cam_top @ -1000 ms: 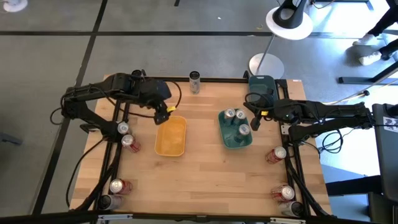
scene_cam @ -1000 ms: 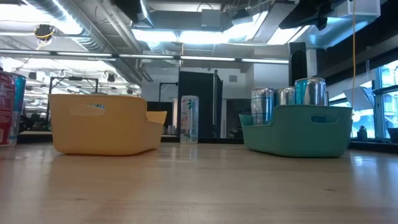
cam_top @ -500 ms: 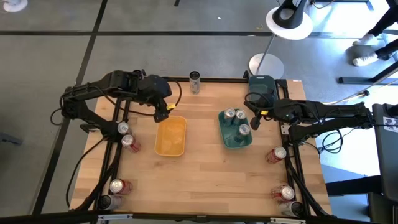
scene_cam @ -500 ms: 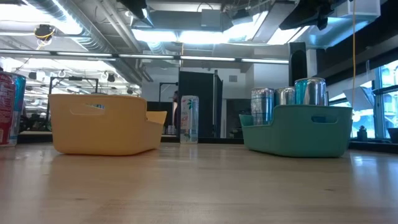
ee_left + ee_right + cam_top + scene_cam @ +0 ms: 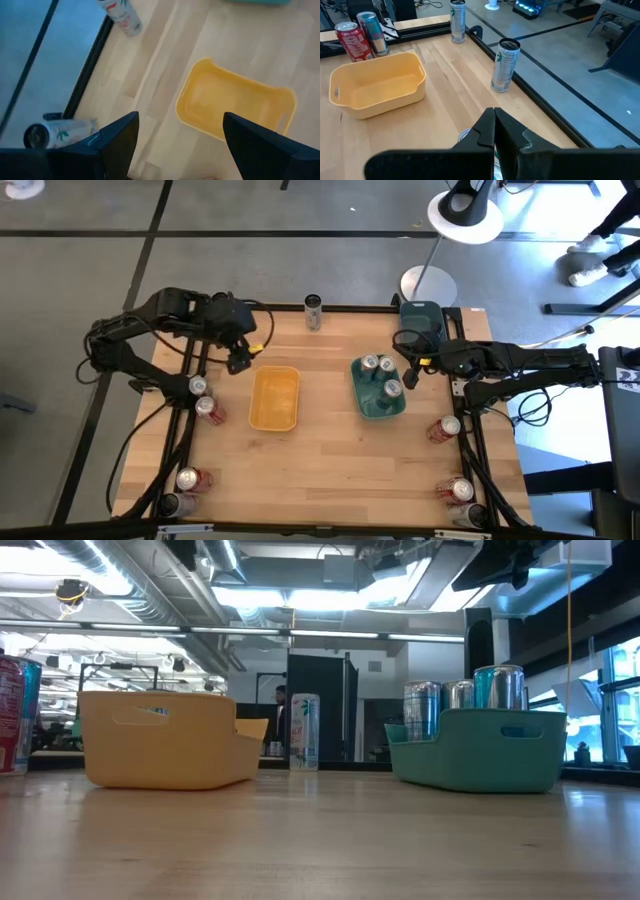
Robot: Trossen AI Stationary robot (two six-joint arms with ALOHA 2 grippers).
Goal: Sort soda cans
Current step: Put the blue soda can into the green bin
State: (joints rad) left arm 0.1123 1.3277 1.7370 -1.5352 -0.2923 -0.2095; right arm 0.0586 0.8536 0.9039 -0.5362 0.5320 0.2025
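Note:
Three silver-topped soda cans (image 5: pixel 380 374) stand in the teal tray (image 5: pixel 372 406); their tops (image 5: pixel 500 685) rise above its rim in the low view. The yellow tray (image 5: pixel 274 398) holds nothing. One can (image 5: pixel 313 311) stands at the table's far edge, and another (image 5: pixel 57 132) shows near the far left corner. My left gripper (image 5: pixel 238 362) hangs open and empty above the table, just left of the yellow tray's far end (image 5: pixel 200 75). My right gripper (image 5: pixel 406 368) is shut above the teal tray's right rim, with a can top (image 5: pixel 465 134) just under it.
More cans stand along the left edge (image 5: pixel 203 398) (image 5: pixel 186 480) and the right edge (image 5: pixel 443 428) (image 5: pixel 459 492). A dark tray (image 5: pixel 420 315) sits at the far right corner. Bare wood (image 5: pixel 330 470) lies toward the near edge. A person (image 5: pixel 280 705) stands far behind the table.
My left gripper has drawn back from over the yellow tray's far left corner toward the table's left edge, rising a little, still open and empty. The trays and cans have stayed put.

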